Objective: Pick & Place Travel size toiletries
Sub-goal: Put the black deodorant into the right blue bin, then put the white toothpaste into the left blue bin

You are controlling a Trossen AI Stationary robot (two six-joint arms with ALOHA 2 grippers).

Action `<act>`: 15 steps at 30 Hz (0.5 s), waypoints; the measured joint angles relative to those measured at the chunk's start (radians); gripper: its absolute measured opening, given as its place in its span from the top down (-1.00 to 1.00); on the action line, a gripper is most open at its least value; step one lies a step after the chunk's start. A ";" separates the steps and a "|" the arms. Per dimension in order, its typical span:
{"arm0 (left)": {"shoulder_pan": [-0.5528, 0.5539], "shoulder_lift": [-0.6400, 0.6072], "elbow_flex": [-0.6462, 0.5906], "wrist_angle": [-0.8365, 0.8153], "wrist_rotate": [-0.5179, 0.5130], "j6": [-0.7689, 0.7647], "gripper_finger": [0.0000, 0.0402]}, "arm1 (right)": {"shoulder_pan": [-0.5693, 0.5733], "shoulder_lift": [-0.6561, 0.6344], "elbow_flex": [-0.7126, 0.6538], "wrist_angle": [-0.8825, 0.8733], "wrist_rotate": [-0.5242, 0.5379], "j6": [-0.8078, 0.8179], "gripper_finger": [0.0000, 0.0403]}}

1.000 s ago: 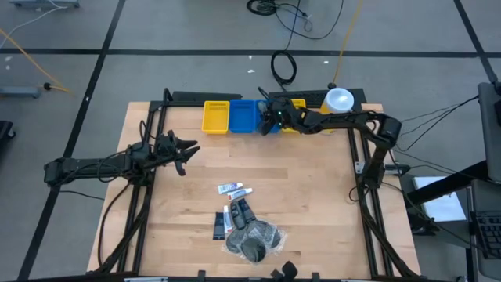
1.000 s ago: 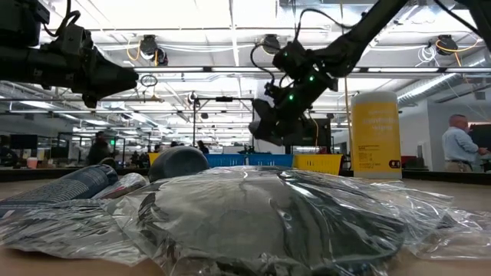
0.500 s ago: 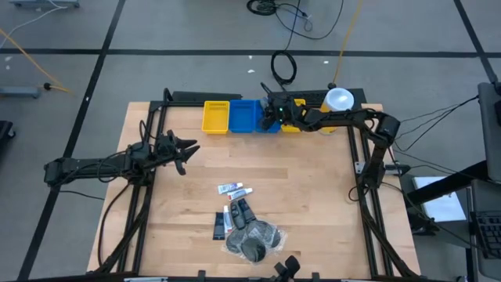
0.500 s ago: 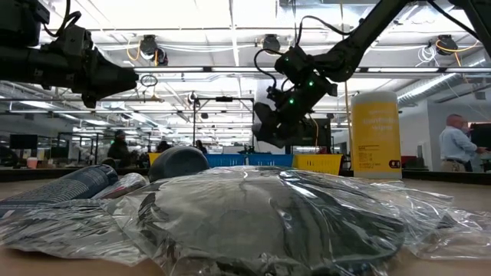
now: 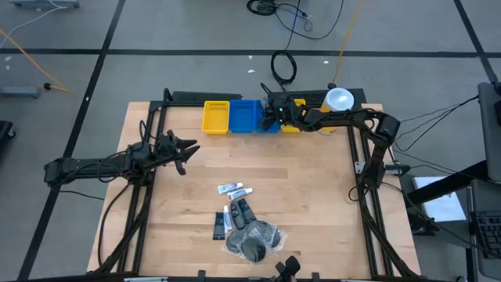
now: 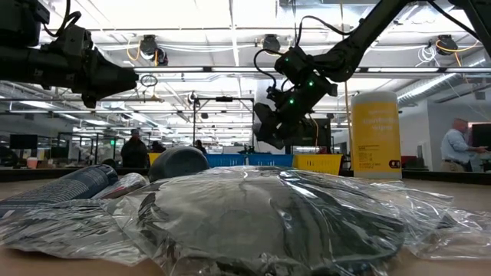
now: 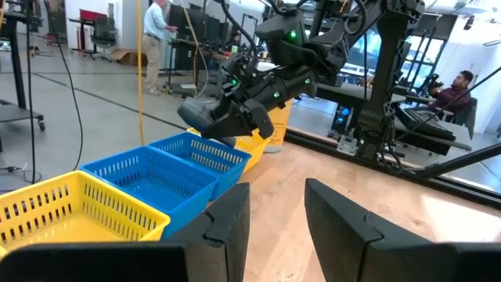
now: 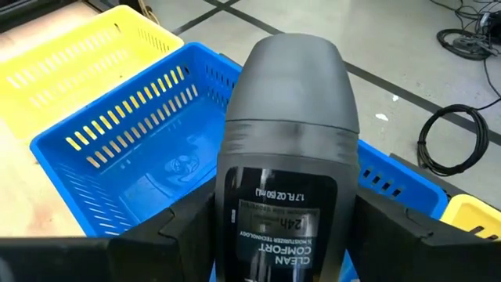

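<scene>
The right gripper [image 8: 286, 235] holds a dark grey deodorant bottle [image 8: 288, 149] between its 2 fingers, above the blue bin [image 8: 117, 149] at the table's far edge. The left gripper [image 7: 278, 227] waits at the left, fingers apart, empty. Other toiletries [image 5: 246, 227] lie near the front.

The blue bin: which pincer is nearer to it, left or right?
Right. The right pincer hangs over the blue bin at its right edge, with a dark grey bottle between its fingers. The left pincer waits far off, over the table's left side.
</scene>
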 joint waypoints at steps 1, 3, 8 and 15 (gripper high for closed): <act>0.000 0.000 0.000 0.000 0.000 0.000 0.38 | 0.000 0.000 0.000 0.000 0.005 0.000 -0.12; 0.000 0.000 0.000 0.000 0.000 0.000 0.38 | 0.000 0.000 0.000 -0.003 0.027 -0.003 -0.13; 0.000 0.000 0.000 0.000 0.000 0.000 0.38 | 0.002 0.000 0.000 -0.008 0.026 -0.045 -0.18; 0.000 0.000 0.000 -0.001 0.000 0.000 0.38 | 0.002 0.000 0.000 -0.007 0.026 -0.045 -0.35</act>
